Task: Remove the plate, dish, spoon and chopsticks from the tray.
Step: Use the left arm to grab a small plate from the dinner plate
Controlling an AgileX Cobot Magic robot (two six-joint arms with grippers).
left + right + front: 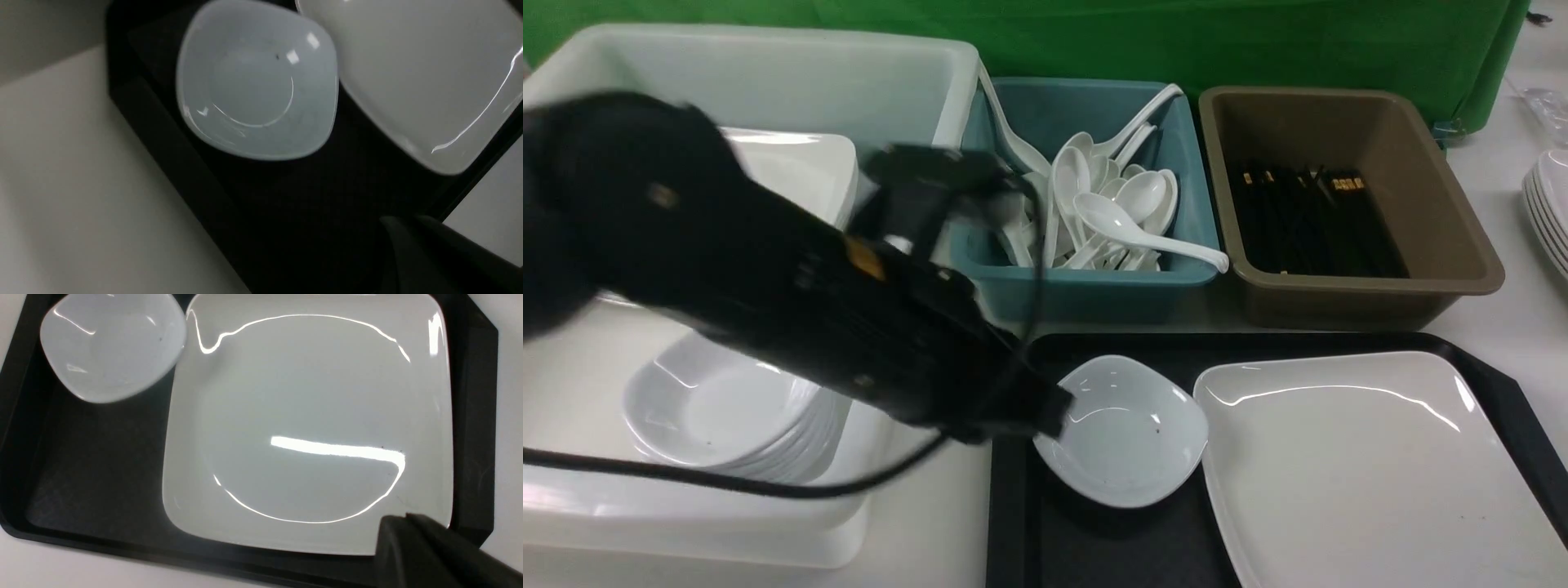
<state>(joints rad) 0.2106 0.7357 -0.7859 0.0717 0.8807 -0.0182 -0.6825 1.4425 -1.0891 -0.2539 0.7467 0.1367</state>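
Observation:
The black tray lies at the front right. On it, side by side, are a small deep white dish and the large flat square plate. My left gripper hangs shut and empty at the dish's left rim. In the left wrist view its fingertips stay apart from the dish and plate, over the dark tray. My right gripper, out of the front view, is shut and empty over a corner of the plate, far from the dish. I see no spoon or chopsticks on the tray.
A big white bin at the left holds a stack of small dishes and flat plates. Behind the tray, a teal bin holds several white spoons, and a brown bin holds black chopsticks. More plates are stacked at the far right.

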